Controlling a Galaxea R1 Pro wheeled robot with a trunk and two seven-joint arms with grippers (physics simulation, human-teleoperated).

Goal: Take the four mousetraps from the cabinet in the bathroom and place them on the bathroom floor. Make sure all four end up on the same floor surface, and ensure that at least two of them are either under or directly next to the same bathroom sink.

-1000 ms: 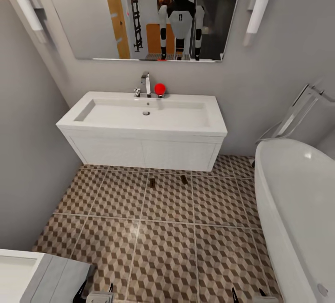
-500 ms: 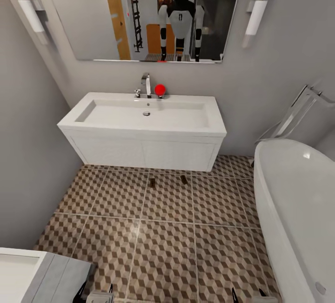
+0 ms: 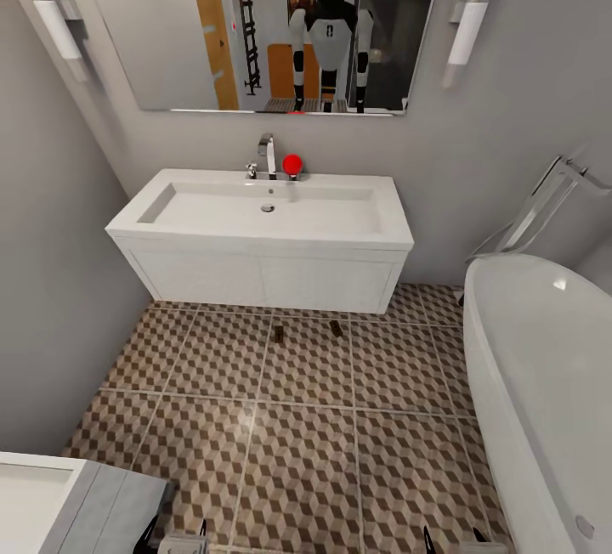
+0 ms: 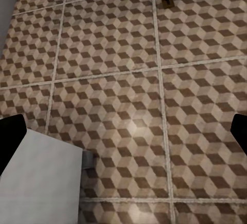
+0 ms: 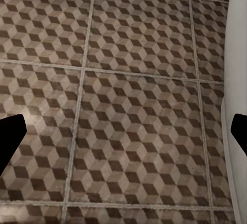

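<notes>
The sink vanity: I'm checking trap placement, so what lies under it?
On the bathroom floor, two mousetraps lie apart just in front of the bathroom sink vanity's lower edge. The tiles farther back beneath the vanity are hidden by its body, so anything there cannot be seen.

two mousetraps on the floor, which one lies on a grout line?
The left mousetrap: it straddles the pale grout line running out from the bathroom sink. The right mousetrap sits inside a tile, beside the next line.

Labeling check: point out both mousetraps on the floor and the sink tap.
left mousetrap [image 3: 278,333], head view, board middle
right mousetrap [image 3: 337,329], head view, board middle
sink tap [image 3: 268,152], head view, chrome spout
</notes>
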